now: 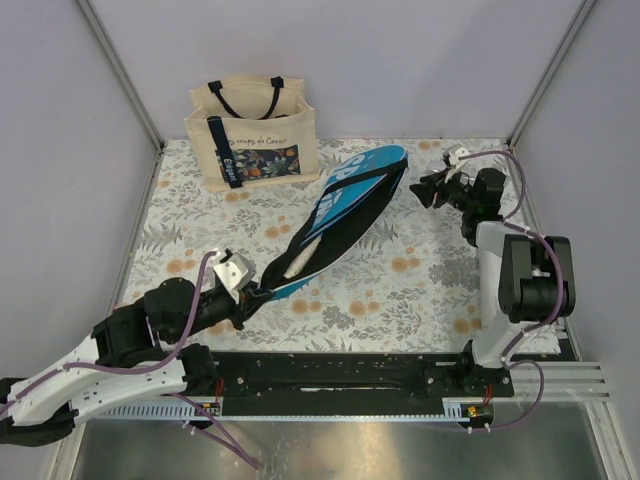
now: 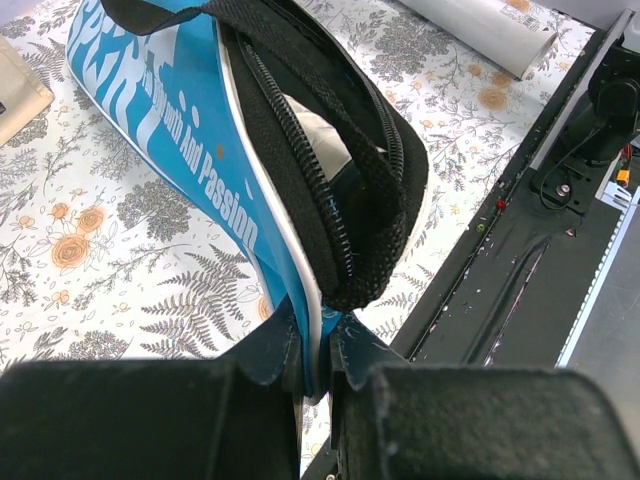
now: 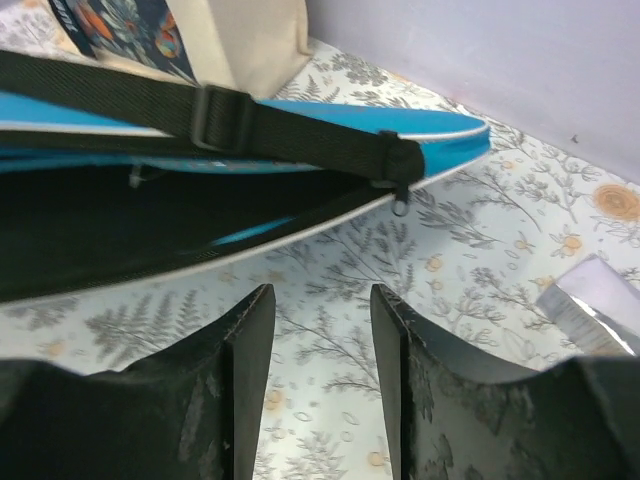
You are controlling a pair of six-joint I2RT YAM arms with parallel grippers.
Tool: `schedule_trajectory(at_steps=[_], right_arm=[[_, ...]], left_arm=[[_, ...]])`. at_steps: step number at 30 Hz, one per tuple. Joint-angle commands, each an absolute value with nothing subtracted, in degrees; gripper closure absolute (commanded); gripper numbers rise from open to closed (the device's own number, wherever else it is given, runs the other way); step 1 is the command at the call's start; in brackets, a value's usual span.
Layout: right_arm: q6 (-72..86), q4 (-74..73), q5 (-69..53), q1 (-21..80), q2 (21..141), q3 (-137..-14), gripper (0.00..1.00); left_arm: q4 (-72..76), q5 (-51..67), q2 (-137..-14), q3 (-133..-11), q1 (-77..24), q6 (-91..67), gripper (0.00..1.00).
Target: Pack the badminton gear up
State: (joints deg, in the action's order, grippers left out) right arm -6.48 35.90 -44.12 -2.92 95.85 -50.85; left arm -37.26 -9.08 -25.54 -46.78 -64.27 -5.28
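1. Midway through the packing job, the left gripper [image 2: 315,360] had its fingers pressed together on the thin edge of the blue case [image 1: 350,200] at its narrow end. The case was held up slantwise over the flowered table [image 1: 430,290], wide end toward the back wall.
2. The right gripper [image 3: 322,300] hovered just beside that wide end, fingers spread with nothing between them.
3. The zip [image 2: 300,160] gaped open along the case's side, and a white shape showed inside the mouth. The white tube [image 2: 480,30] lay outside the case, on the table near the black rail [image 2: 500,290].
4. The main risk was the hold itself. A pinch on one thin edge could slip if the case were lifted higher or dragged, and a tilt could send whatever sat inside sliding out through the open mouth.
5. A second risk lay at the far end. The black strap [image 3: 220,115] ran across the case just ahead of the right fingers and could snag them as they reached in, tugging the case against the left-hand grip.
6. The tube could also roll if the case swept toward it.
7. White lettering on the blue face read "…outh And Passion", below large capitals cut off by the frame edge.
8. The beige tote [image 1: 252,130] at the back carried a line of script, possibly "Coups de Coeur", too small to read with confidence.
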Motion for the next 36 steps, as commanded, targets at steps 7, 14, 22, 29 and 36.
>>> schedule_trajectory(at_steps=[7,14,22,29,36], right_arm=[[-20.12,53.62,-44.30,-3.78,104.76,-53.35,0.49],[-22.06,55.72,-43.86,-3.60,108.89,-55.54,0.52],[-23.81,55.29,-44.12,-1.59,112.76,-59.94,0.52],[-26.10,53.53,-42.63,-0.26,114.43,-62.84,0.54],[-29.61,52.39,-40.87,2.46,115.31,-63.46,0.57]], left_arm=[[-31.38,-8.79,-23.64,-52.65,-64.07,-5.36,0.89],[-31.55,-8.70,-23.38,-52.65,-64.07,-5.54,0.89],[-31.55,-8.61,-23.99,-52.73,-64.07,-5.36,0.88],[-31.73,-8.53,-24.08,-53.08,-64.07,-5.45,0.88],[-31.73,-8.44,-24.70,-53.53,-64.07,-5.36,0.88]])
